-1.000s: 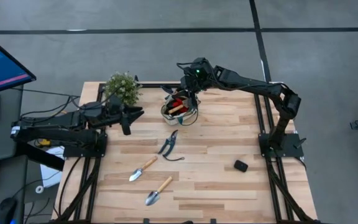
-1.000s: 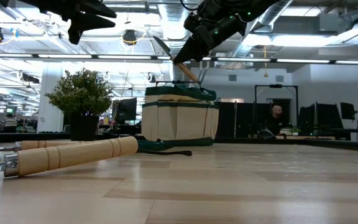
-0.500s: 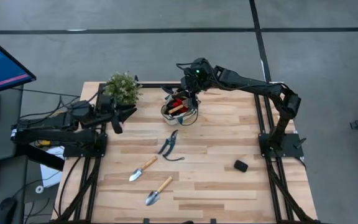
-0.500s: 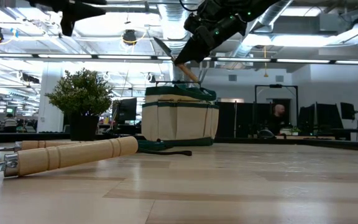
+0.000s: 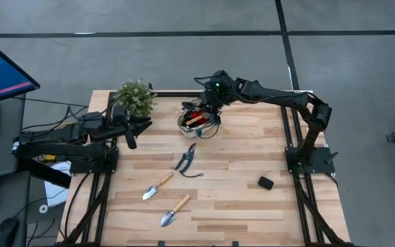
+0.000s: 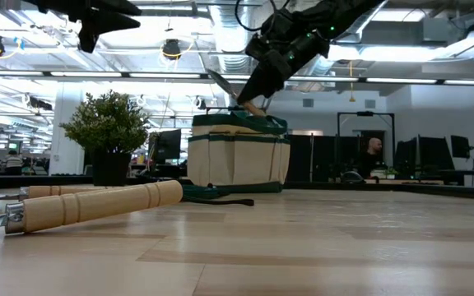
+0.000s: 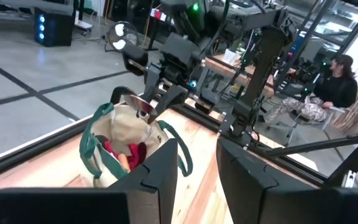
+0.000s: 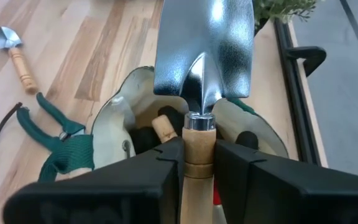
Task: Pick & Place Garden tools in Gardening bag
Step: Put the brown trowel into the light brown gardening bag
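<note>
Right gripper [image 8: 199, 163] is positioned directly over the gardening bag [image 5: 199, 120], fingers closed on the wooden handle of a silver-bladed trowel [image 8: 202, 59]. The blade points up and away from the wrist; the handle end is at the bag's mouth, as the low view shows the tool tilted above the green-trimmed rim [image 6: 239, 122]. Inside the bag, the right wrist view shows another wooden handle end [image 8: 164, 127] and the high view shows red gloves [image 5: 195, 114].

Left gripper [image 5: 134, 127] hovers above the table's left side, just beside the potted plant [image 5: 135, 97] and well apart from the bag. Its fingers [image 7: 157, 177] stand parted with nothing between them.

Remaining on the wooden table [image 5: 252, 137]:
- pruning shears [image 5: 186, 160], lying near the centre, in front of the bag;
- a small trowel [image 5: 156, 186] with wooden handle, toward the front edge;
- a second small trowel [image 5: 174, 210], just beside the first and nearer the front edge;
- a small black object [image 5: 265, 182] on the right side, apart from all tools.

A seated person [image 7: 334, 78] is visible in the room beyond the table.
</note>
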